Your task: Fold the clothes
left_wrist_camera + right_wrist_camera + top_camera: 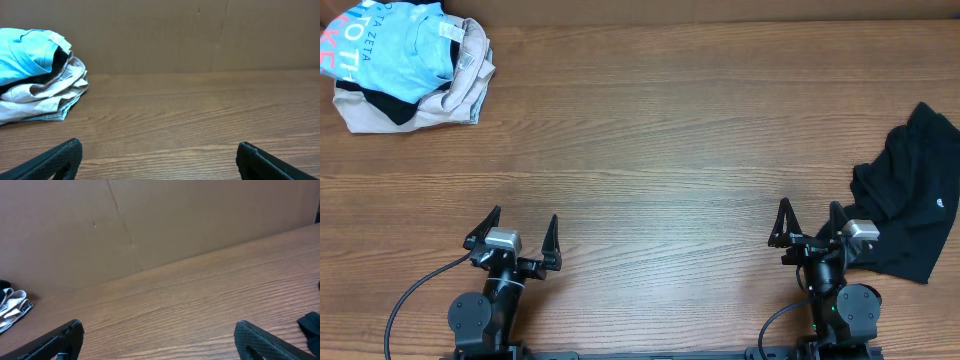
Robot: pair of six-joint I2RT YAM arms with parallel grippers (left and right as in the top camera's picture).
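Observation:
A folded light blue T-shirt (395, 45) with white and pink lettering lies on top of a pile at the far left corner, over a black garment (382, 105) and a beige garment (470, 80). The pile also shows in the left wrist view (35, 80). A crumpled black garment (910, 195) lies at the right edge. My left gripper (520, 232) is open and empty near the front edge, and its fingers frame bare wood (159, 150). My right gripper (810, 225) is open and empty, just left of the black garment.
A brown cardboard wall (200, 35) stands along the far edge of the wooden table (650, 150). A bit of the black garment shows at the right edge of the right wrist view (311, 325).

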